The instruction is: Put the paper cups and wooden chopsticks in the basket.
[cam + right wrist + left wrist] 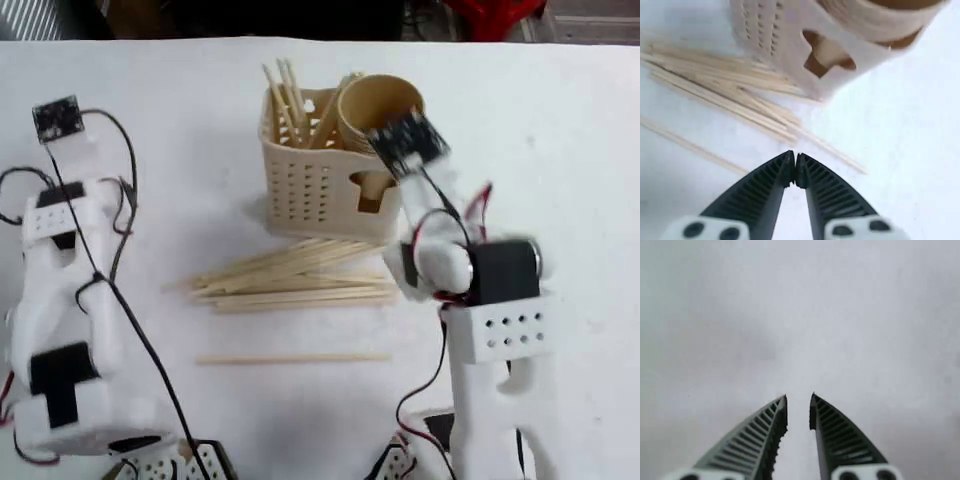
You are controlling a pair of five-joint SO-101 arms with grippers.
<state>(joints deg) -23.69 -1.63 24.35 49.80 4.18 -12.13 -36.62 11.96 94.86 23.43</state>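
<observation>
The white table (560,120) bears the basket (320,190), a chopstick heap (300,280) and one stray chopstick (290,358).

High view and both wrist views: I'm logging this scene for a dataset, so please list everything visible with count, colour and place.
basket: one, cream, far middle of the table.
paper cup: at least one, tan, standing in the basket.
upright chopsticks: several, pale wood, leaning in the basket beside the cup.
chopstick pile: many, pale wood, on the table before the basket.
single chopstick: one, pale wood, lying apart, on the pile's side away from the basket.
table: one, white.
left tool: one, dark, slightly open over bare table.
right tool: one, dark, shut, empty, above the table near the pile.
</observation>
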